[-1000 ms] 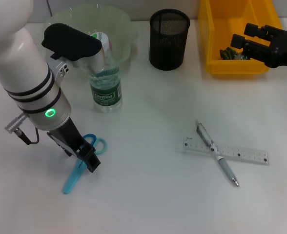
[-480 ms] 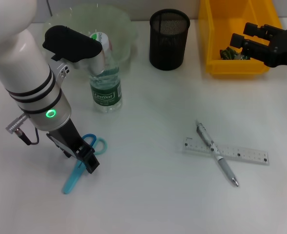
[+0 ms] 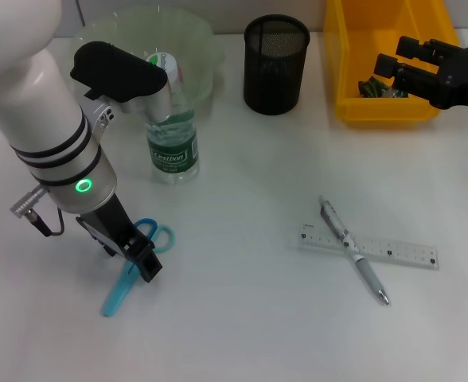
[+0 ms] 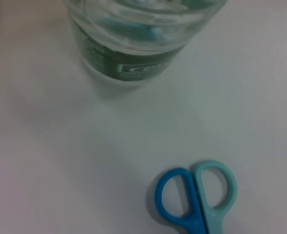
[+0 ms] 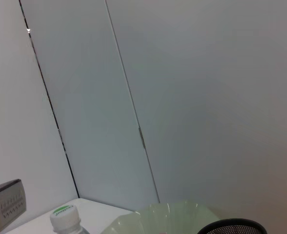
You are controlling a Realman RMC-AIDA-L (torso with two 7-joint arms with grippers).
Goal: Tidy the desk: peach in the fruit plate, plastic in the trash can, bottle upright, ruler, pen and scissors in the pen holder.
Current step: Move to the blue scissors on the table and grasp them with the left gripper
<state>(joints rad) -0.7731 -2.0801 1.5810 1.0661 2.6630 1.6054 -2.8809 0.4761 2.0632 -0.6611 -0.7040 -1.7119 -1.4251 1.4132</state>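
Blue scissors [image 3: 116,297] lie flat at the front left, and my left gripper [image 3: 142,263] sits low right over them, near the handles. In the left wrist view the scissors' handles [image 4: 197,195] lie just in front of the bottle [image 4: 133,44]. The bottle [image 3: 173,135] stands upright before the pale green fruit plate [image 3: 194,36]. A clear ruler [image 3: 393,253] and a silver pen [image 3: 353,251] lie crossed at the front right. The black mesh pen holder [image 3: 275,64] stands at the back. My right gripper [image 3: 401,57] hangs open over the yellow trash can [image 3: 341,72], where plastic [image 3: 373,86] lies. The peach is out of view.
My bulky white left arm [image 3: 43,119] covers the table's left side and part of the plate. The right wrist view looks at a grey wall, with the bottle cap [image 5: 65,218], the plate's rim [image 5: 173,217] and the pen holder's rim [image 5: 231,226] along its edge.
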